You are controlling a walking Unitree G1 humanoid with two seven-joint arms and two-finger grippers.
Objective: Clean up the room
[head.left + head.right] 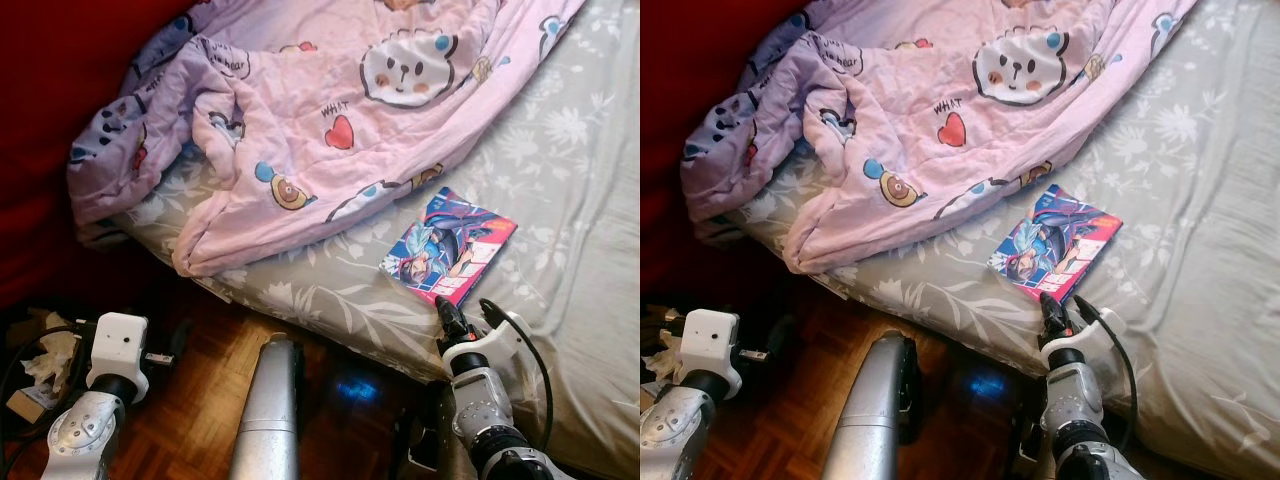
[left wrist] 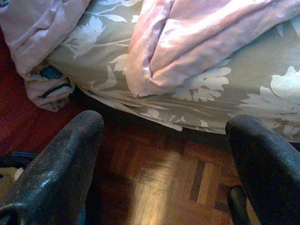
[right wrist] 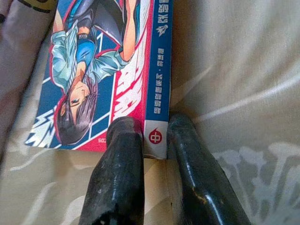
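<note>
A comic book [image 1: 452, 245] with a blue and red cover lies flat on the grey floral bedsheet [image 1: 560, 200], near the bed's front edge. My right gripper [image 3: 152, 123] reaches up from below and is shut on the book's near corner at the spine, one finger [image 3: 119, 159] over the cover and the other beside the spine. A rumpled pink blanket [image 1: 330, 110] with cartoon prints covers the far left of the bed. My left gripper [image 2: 166, 124] hangs open over the parquet floor [image 2: 154, 187], just off the bed's edge, holding nothing.
Crumpled paper and small clutter [image 1: 45, 362] lie on the floor at the lower left. A dark red surface [image 1: 50, 110] rises to the left of the bed. The blanket's corner [image 2: 154, 70] overhangs the mattress edge near my left gripper.
</note>
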